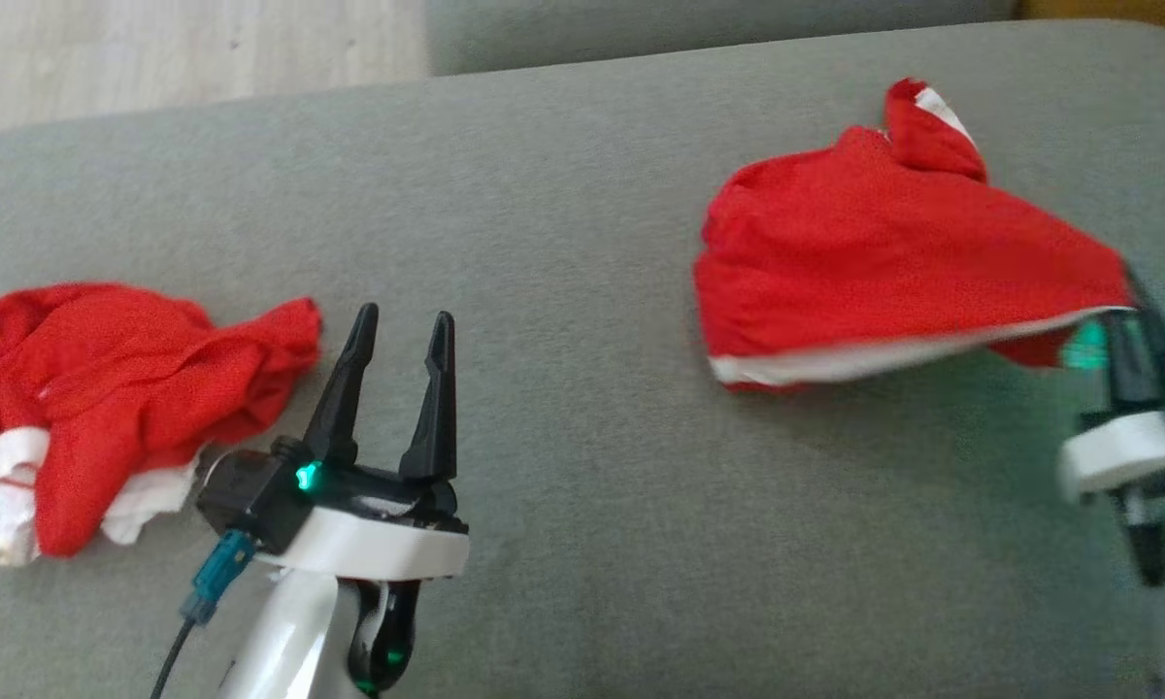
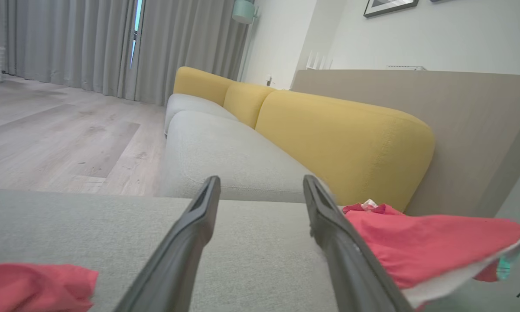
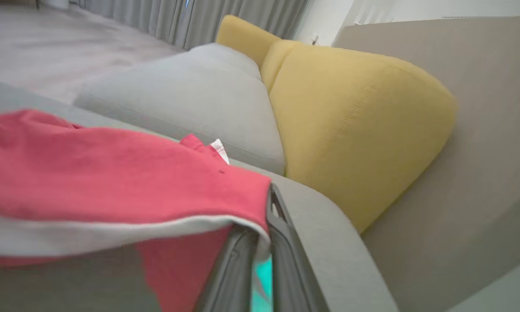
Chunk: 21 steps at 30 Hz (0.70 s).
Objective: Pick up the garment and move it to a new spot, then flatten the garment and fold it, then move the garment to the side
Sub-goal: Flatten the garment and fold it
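Garment (image 1: 893, 252) in the head view: red mesh fabric with a white hem along the near edge, at the right side of the grey sofa cushion (image 1: 563, 214). Its right corner is lifted and pulled out to a point, the rest sags down to the cushion, and a small red flap with white trim sticks up at the far edge. Right tool (image 1: 1131, 311) is clamped tight on that lifted corner, blurred, at the frame's right edge. Left tool (image 1: 406, 316) sits lower left, fingers spread wide, nothing between them, above bare cushion. A second red garment (image 1: 107, 388) lies crumpled at far left, white parts at its near side, just beside the left tool's body. Pale wood floor (image 1: 155, 58) is beyond the cushion.

Left wrist view: left tool (image 2: 262, 180) wide apart and empty, low over the grey cushion. The garment (image 2: 424, 247) is to the right, red on top, white hem underneath, stretched toward the right edge. The second red garment (image 2: 30, 286) pokes in at bottom left. Yellow backrest (image 2: 342, 143) and grey curtains (image 2: 69, 43) are behind.

Right wrist view: right tool (image 3: 264, 234) closed, the garment's corner and white hem pinched between its fingers. The garment (image 3: 112, 173) spreads left from the grip, the red face taut, a fold hanging below. A small white label (image 3: 220, 149) shows at its far edge.
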Available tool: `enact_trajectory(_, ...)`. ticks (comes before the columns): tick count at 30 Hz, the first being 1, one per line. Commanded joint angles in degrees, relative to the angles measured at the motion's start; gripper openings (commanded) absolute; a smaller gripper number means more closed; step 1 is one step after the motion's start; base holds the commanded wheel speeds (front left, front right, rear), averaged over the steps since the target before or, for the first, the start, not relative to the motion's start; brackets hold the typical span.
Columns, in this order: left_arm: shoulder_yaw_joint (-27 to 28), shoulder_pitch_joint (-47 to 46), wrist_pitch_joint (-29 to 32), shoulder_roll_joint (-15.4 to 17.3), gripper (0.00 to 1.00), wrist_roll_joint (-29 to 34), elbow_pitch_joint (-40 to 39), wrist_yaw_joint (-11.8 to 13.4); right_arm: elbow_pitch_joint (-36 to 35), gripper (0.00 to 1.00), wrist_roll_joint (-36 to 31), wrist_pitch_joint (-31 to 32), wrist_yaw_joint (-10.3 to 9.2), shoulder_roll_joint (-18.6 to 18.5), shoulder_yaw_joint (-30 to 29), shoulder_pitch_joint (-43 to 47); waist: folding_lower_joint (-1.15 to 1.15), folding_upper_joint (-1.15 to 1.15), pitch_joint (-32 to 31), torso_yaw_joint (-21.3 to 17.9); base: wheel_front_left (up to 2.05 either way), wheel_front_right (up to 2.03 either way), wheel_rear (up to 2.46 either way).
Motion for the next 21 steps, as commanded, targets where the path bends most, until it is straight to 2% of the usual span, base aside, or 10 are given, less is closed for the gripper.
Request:
enact_trajectory(1, 1.57, -0.58, -0.29, 0.14, 1.0, -0.12, -2.09, 0.3, -3.35, 0.0, -1.26, 1.22, -0.04, -2.89, 0.36, -0.11, 0.0, 0.0, -0.83, -1.59, 0.0, 0.0, 0.0)
enact_trajectory(2, 1.38, -0.65, -0.29, 0.14, 1.0, -0.27, -2.16, 0.39, -4.26, 0.0, -2.2, 3.84, -0.04, -5.72, -0.22, 1.1, 0.0, 0.0, -0.82, -1.95, 0.0, 0.0, 0.0)
enact_trajectory(4, 1.28, -0.73, -0.29, 0.14, 1.0, -0.36, -2.17, 0.42, -4.44, 0.0, -2.33, 5.17, -0.04, -6.81, -0.4, 1.59, 0.0, 0.0, -0.8, -2.02, 0.0, 0.0, 0.0)
enact_trajectory(5, 1.04, -0.86, -0.29, 0.14, 1.0, -0.52, -2.16, 0.46, -4.86, 0.38, -2.68, 7.69, -0.04, -8.23, -0.56, 2.43, 0.0, 0.0, -0.7, -1.99, 0.0, 0.0, 0.0)
enact_trajectory(6, 0.99, -0.84, -0.29, 0.14, 1.0, -0.59, -2.14, 0.46, -4.92, 0.98, -3.06, 9.09, -0.04, -8.72, -0.66, 2.84, 0.0, 0.0, -0.66, -1.94, 0.0, 0.0, 0.0)
enact_trajectory(9, 1.03, -0.61, -0.29, 0.14, 1.0, -0.64, -1.81, 0.46, -5.34, 1.0, -3.64, 12.91, -0.04, -8.9, -1.65, 3.81, 0.0, 0.0, -0.49, -1.6, 0.0, 0.0, 0.0)
enact_trajectory(13, 1.29, -0.41, -0.29, 0.14, 1.0, -0.51, -1.49, 0.42, -7.98, 1.0, -4.33, 14.73, -0.04, -7.5, -4.27, 4.35, 0.0, 0.0, -0.38, -1.31, 0.0, 0.0, 0.0)
enact_trajectory(18, 1.88, -0.4, -0.29, 0.14, 1.0, -0.22, -1.39, 0.35, -14.04, 1.0, -4.73, 12.52, -0.04, -3.0, -8.35, 4.37, 0.0, 0.0, -0.48, -1.53, 0.0, 0.0, 0.0)
enact_trajectory(21, 2.14, -0.48, -0.29, 0.14, 1.0, -0.03, -1.63, 0.32, -18.1, 1.0, -3.44, 9.02, -0.04, 0.96, -8.38, 4.31, 0.0, 0.0, -0.6, -1.84, 0.0, 0.0, 0.0)
